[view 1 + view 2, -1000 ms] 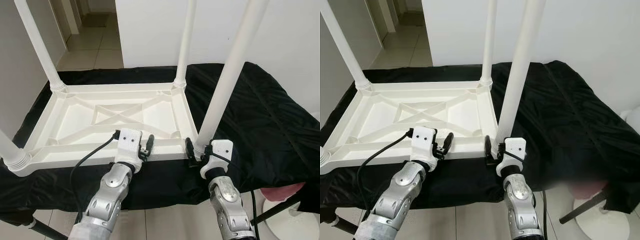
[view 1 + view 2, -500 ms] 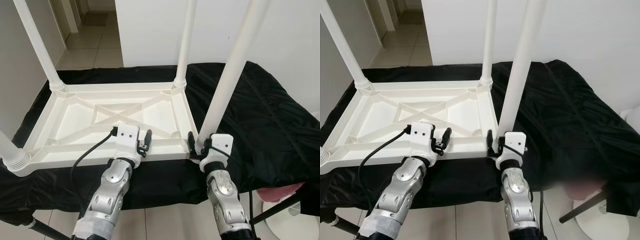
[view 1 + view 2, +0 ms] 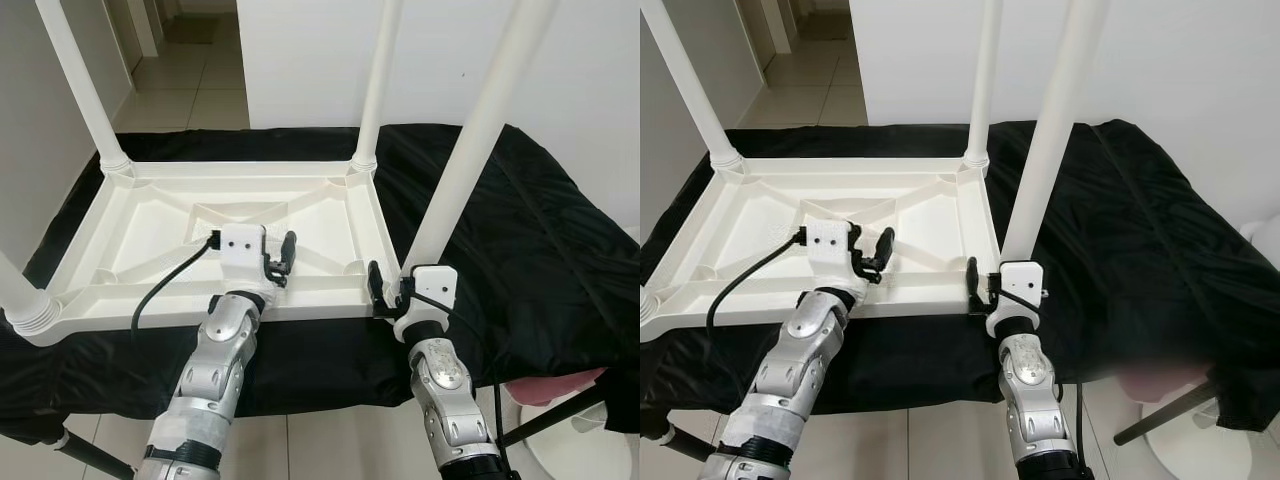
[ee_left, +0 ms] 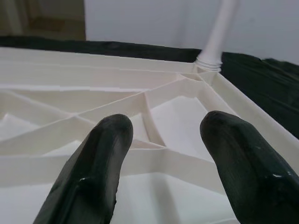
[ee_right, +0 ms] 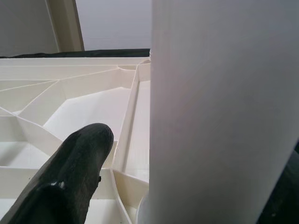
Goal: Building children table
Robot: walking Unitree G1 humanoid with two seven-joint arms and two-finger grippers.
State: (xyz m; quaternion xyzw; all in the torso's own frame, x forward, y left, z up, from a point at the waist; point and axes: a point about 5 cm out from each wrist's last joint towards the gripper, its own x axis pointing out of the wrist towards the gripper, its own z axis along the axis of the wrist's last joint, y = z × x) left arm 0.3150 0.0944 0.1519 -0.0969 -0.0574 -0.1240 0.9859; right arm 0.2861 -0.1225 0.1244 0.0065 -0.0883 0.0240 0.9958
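Observation:
A white plastic children's table (image 3: 200,300) lies upside down on a black-covered surface, its legs pointing up. My left gripper (image 3: 283,255) hovers open over the ribbed underside just past the near rim, with both fingers (image 4: 93,168) spread above the cross ribs and nothing between them. My right gripper (image 3: 393,290) is at the base of the near right leg (image 3: 470,160). One black finger (image 5: 74,177) stands a small gap away from that leg, and the leg hides the other finger. The near left leg (image 3: 20,300) shows at the edge.
Black cloth (image 3: 520,230) covers the work surface out to the right. A white wall stands close behind, with tiled floor (image 3: 200,90) at the back left. A pink object (image 3: 560,385) and a white round base (image 3: 590,450) sit low on the right.
My left gripper has moved forward from the near rim to over the table's underside. The right gripper stays at the base of the near right leg.

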